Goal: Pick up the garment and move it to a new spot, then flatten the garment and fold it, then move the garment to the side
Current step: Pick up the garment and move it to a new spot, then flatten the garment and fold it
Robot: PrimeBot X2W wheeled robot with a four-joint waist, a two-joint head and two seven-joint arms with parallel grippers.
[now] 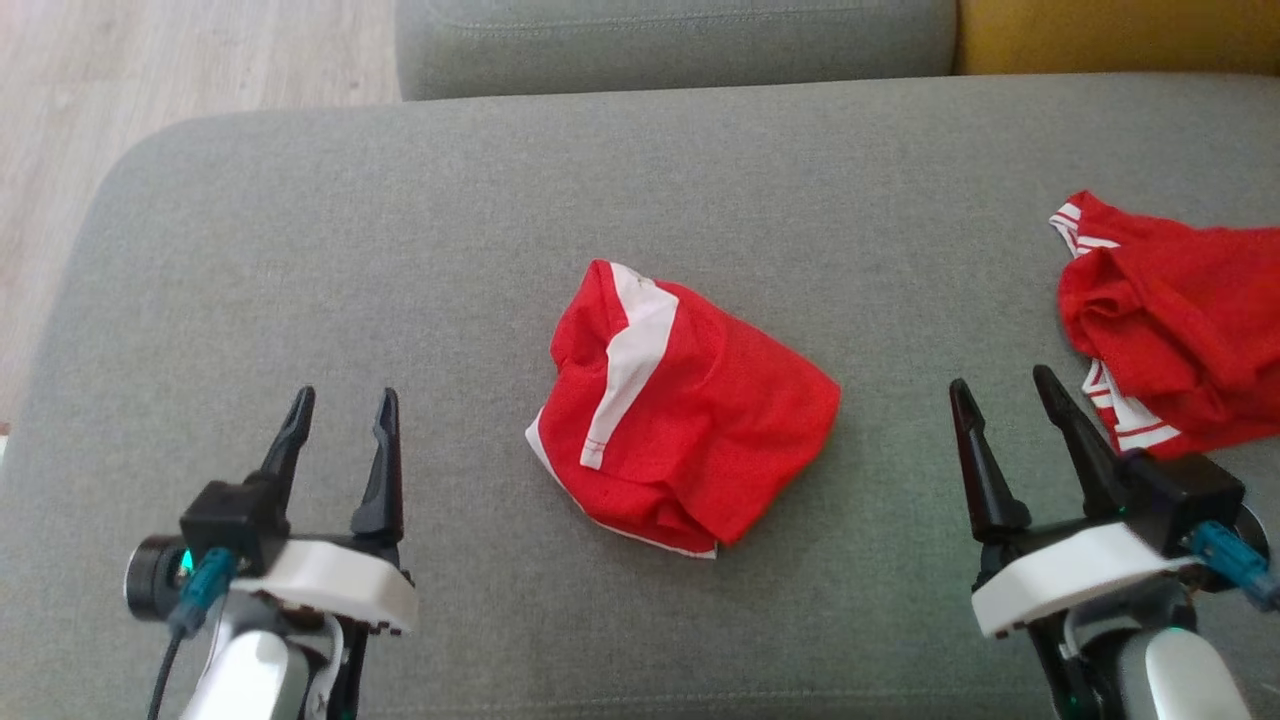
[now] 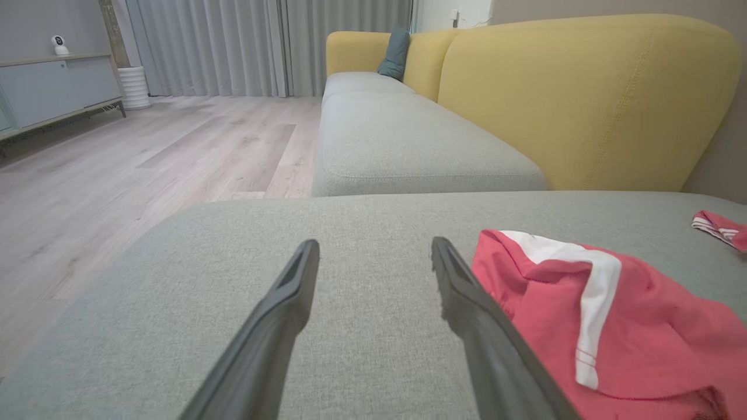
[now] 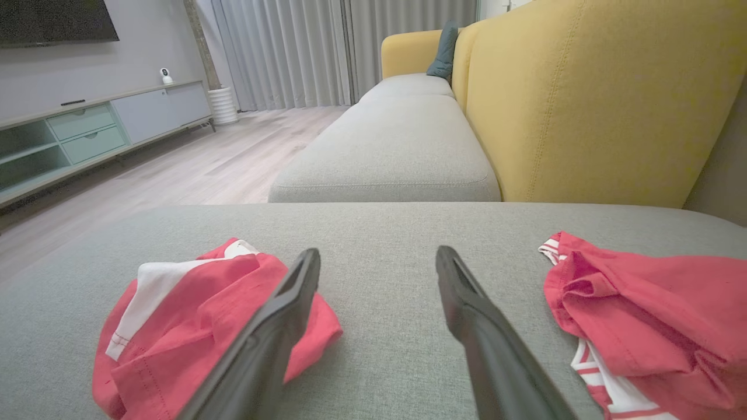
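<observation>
Nearest, the left gripper [image 1: 345, 395] and the right gripper [image 1: 1000, 378] sit over the grey seat cushion [image 1: 400, 250], each with its fingers spread wide and holding nothing. Between them, a little farther on, lies the garment [image 1: 690, 420], a crumpled red heap with a white stripe (mid-cushion, apart from both grippers). Just beyond the right gripper a second red garment [image 1: 1170, 330] lies bunched. Behind are another grey cushion [image 1: 680, 45] and the yellow backrest [image 1: 1100, 35].

Matt red cloth garment [image 1: 690, 410]; woven grey cushion [image 1: 300, 250].
</observation>
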